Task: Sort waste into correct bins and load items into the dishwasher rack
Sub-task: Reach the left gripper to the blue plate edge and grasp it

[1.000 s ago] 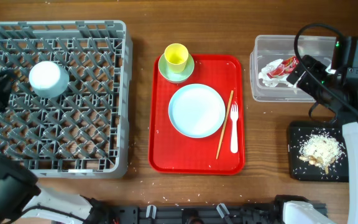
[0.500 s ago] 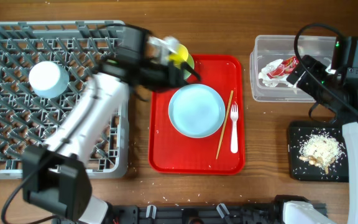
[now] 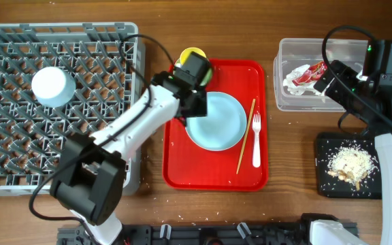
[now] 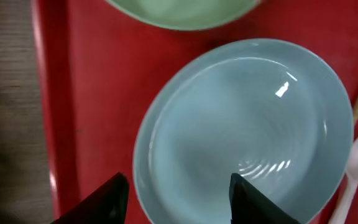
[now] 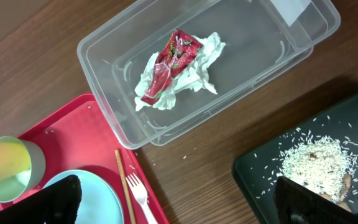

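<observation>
The light blue bowl (image 3: pixel 53 86) sits in the grey dishwasher rack (image 3: pixel 80 150). The left gripper (image 4: pixel 179 199), jaws parted, hangs over the light blue plate (image 4: pixel 247 124) (on the red serving tray (image 3: pixel 213 173)). The right gripper (image 5: pixel 176 190) gapes wide near the clear tub (image 5: pixel 260 68).

plate (image 4: pixel 247 137): smooth, glossy glaze | red tray (image 3: pixel 209 170): shiny plastic | rack (image 3: pixel 19 150): matt grey plastic | tub (image 5: pixel 253 56): clear smooth plastic | wrapper (image 5: pixel 169 62): glossy film on crumpled white paper | table (image 3: pixel 250 20): grained wood
</observation>
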### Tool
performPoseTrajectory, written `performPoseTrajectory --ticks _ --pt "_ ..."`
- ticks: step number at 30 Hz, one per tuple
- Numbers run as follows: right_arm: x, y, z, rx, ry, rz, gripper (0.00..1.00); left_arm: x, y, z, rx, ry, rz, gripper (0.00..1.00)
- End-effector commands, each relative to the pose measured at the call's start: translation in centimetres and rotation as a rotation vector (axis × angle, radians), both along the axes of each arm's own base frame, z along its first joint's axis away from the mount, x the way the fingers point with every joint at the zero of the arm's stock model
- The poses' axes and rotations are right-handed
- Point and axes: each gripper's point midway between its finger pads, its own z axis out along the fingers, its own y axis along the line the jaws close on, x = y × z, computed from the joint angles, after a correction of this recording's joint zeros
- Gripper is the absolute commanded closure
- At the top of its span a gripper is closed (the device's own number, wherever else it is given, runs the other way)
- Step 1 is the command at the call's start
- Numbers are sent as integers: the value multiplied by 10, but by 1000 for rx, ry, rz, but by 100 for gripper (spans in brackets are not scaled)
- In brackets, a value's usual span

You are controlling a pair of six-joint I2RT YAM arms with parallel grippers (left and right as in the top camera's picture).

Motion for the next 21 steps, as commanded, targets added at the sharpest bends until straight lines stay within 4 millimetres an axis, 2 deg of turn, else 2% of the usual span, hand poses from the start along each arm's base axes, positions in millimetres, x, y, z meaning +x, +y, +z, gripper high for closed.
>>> performPoseTrajectory --ticks 1,3,5,10,16,21 --pt "1 -4 -3 -13 8 -13 0 -9 17 -21 -11 74 54 49" --pt "1 -4 -3 -13 8 -13 0 -18 22 -37 -2 93 54 53" --pt "1 -4 -3 -13 9 -13 0 -17 20 -43 -19 76 52 53" --pt "1 -4 -3 -13 9 -13 0 -10 9 -42 -70 44 40 55" --pt "1 -4 -3 -13 9 -13 0 -19 15 -60 -56 58 42 60" --pt "1 -4 -3 -13 8 -13 0 -20 16 -66 -50 68 42 66"
